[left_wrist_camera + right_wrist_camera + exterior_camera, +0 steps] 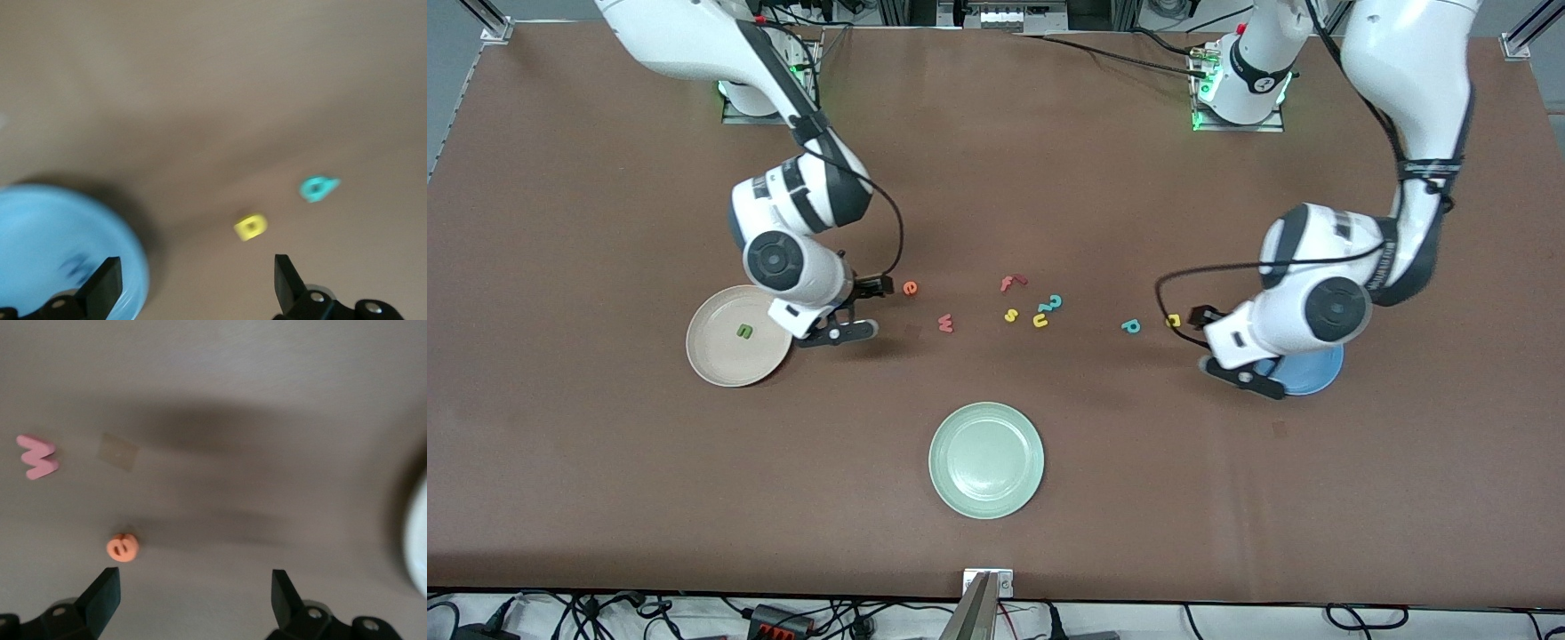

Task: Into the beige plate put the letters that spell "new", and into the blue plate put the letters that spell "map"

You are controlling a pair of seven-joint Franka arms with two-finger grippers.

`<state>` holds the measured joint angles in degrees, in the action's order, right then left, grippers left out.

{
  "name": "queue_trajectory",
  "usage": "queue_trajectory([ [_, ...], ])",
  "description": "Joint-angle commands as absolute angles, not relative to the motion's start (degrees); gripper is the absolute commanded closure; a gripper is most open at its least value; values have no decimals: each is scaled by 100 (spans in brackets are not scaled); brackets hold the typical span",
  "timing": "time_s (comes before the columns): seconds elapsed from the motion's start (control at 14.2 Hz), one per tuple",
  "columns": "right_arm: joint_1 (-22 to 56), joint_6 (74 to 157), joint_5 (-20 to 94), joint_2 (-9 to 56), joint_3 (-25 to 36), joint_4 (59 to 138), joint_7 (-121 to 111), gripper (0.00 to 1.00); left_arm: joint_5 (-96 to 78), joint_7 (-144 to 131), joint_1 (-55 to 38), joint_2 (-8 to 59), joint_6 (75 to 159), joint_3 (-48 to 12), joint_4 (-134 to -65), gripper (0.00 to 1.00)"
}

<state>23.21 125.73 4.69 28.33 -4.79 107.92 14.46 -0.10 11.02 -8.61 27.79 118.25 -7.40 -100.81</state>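
The beige plate point(738, 336) holds the green "n" point(744, 331). My right gripper point(845, 329) point(193, 603) hangs open and empty over the table beside that plate's rim point(417, 547). The orange "e" point(910, 288) point(123, 547) and pink "w" point(945, 324) point(37, 456) lie close by on the table. My left gripper point(1240, 373) point(195, 287) is open and empty at the edge of the blue plate point(1316, 373) point(40, 233), which my arm largely hides. A blurred blue "m" point(77, 267) lies in it. The yellow "a" point(1174, 320) point(251, 227) and teal "p" point(1130, 326) point(317, 189) lie beside that plate.
In the middle of the table lie a red "f" point(1011, 283), a yellow "s" point(1011, 315), a yellow "u" point(1040, 320) and a teal curly shape point(1054, 303). A pale green plate point(986, 460) sits nearer to the front camera.
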Motion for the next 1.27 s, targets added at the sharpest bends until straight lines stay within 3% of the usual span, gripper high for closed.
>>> queue_trajectory([
  [0.0, 2653, 13251, 554, 2873, -466, 11240, 1694, 0, 70, 2413, -817, 2786, 12557, -1062, -10510, 0],
  [0.49, 3015, 13430, 554, 3102, -466, 11198, 2241, 0, 88, 3296, -1353, 2935, 14377, -1187, -11574, 0],
  [0.57, 3032, 13508, 554, 3103, -466, 11180, 2250, 7, 88, 3296, -1414, 2962, 14605, -1178, -11662, 0],
  [0.71, 3023, 13692, 554, 3207, -457, 11171, 2250, 10, 428, 3296, -1415, 3041, 14695, -1178, -11681, 12],
  [0.85, 3015, 13772, 554, 3252, -457, 11171, 2250, 16, 694, 3296, -1362, 3041, 14687, -1187, -11681, 34],
  [1.2, 3111, 13755, 554, 3296, -457, 11180, 2434, 25, 703, 3287, -1406, 3199, 14695, -1152, -11681, 45],
])
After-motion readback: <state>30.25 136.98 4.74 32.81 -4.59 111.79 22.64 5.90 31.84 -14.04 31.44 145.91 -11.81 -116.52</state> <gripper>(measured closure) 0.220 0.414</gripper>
